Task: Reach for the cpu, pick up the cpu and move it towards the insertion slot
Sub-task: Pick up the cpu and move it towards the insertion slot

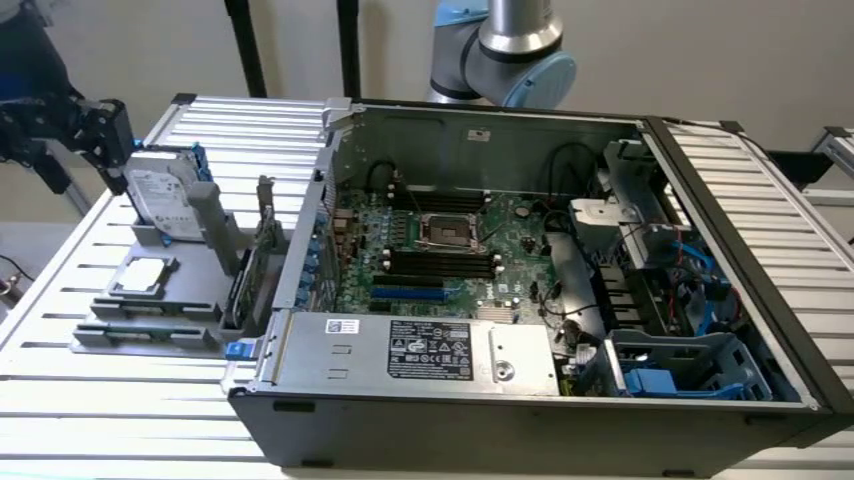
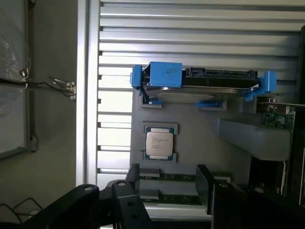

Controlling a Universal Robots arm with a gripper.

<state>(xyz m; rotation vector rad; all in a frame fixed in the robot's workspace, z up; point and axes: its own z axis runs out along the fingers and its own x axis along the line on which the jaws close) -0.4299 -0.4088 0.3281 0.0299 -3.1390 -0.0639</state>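
**Work piece.** The cpu (image 1: 143, 277) lies flat, metal face up, on a grey rack (image 1: 187, 312) at the exterior view's left. The rack stands on the slatted tabletop (image 1: 80, 410), outside the computer case (image 1: 534, 420). In the wrist view the cpu (image 2: 159, 143) sits between two small stops on the rack (image 2: 200, 138). These appear meant to keep it square and in a known spot, with its edges free for a grip from above.

**Neighbours.** A hard drive (image 1: 163, 200) with blue rails stands on edge just behind the cpu, and memory sticks (image 2: 167, 177) lie in slots near it on the other side. The cpu touches neither, so there is room around it.

**Pincer.** The pincer (image 1: 100, 135) hangs above the rack, over its memory stick end and well clear of everything on it. In the wrist view the pincer (image 2: 167, 168) has its two dark fingers (image 2: 205, 183) spread wide with nothing between them. It faces down onto the rack, which fits a reach that has not yet come to contact.

**Destination.** The insertion slot (image 1: 450, 232), a silver frame with a dark centre, lies face up on the circuit board (image 1: 514, 262) inside the case. The case lies on its side, open at the top. The slot is unoccupied and well apart from the cpu.

**Status.** The cpu is not yet picked up.
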